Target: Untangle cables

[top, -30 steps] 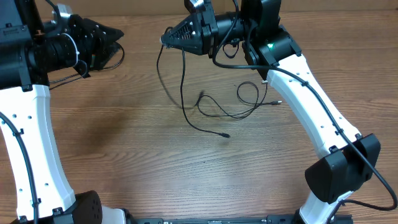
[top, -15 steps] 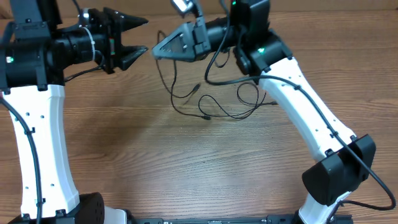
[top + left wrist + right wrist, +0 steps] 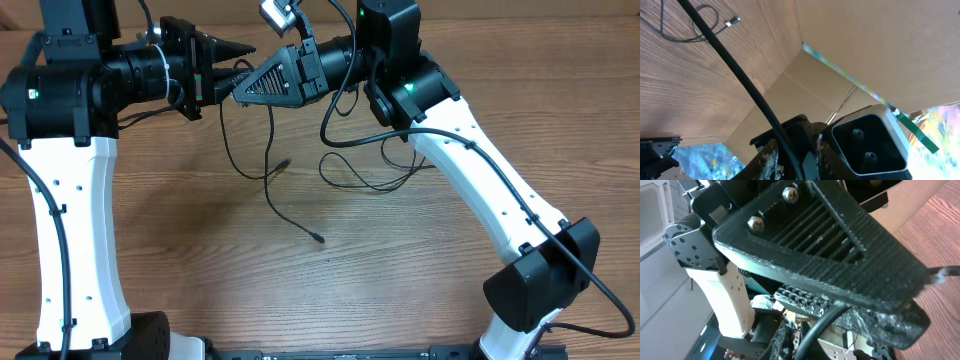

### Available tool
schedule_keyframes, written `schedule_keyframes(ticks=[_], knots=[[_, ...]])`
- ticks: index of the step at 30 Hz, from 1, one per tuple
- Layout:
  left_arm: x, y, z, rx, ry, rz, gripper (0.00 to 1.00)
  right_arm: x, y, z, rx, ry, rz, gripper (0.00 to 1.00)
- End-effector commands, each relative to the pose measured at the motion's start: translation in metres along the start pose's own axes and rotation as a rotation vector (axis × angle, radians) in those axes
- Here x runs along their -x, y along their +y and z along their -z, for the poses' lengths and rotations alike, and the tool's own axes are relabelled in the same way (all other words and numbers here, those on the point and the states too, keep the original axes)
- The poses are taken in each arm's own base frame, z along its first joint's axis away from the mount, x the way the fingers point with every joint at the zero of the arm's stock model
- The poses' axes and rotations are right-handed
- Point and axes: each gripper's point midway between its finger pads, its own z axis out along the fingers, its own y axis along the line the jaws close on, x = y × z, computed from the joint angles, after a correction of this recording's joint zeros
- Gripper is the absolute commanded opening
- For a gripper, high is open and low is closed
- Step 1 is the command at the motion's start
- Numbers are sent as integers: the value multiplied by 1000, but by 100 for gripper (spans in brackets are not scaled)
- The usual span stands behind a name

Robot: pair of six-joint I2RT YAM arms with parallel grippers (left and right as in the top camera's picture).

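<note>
Hanging from the right gripper [image 3: 240, 94], which is clamped on them, the cables [image 3: 270, 185] are now met by the left gripper [image 3: 240, 68], still closing around a strand; there is no firm grip yet. Pulling apart can be started once it has closed. A second earlier the left gripper was held well away and the same cord lay on the table [image 3: 200, 270].
</note>
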Motion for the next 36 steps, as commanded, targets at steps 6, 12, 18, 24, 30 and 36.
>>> schedule_keyframes(ticks=[6, 12, 18, 24, 30, 36], knots=[[-8, -4, 6, -16, -12, -20, 9, 3, 29, 6, 7, -18, 84, 4], [-6, -4, 6, -15, -22, -39, 4, 4, 28, 9, 4, -23, 85, 5], [24, 1, 10, 25, -197, -153, 4, 8, 23, 39, -8, -26, 131, 89], [1, -18, 11, -48, -93, -250, 4, 31, -24, 102, -176, -208, 11, 100], [8, -37, 34, -64, -267, -402, 4, 18, -121, 197, -624, -484, -349, 100], [29, -28, 59, 65, -488, -556, 4, -24, -164, 252, -938, -564, -570, 100]])
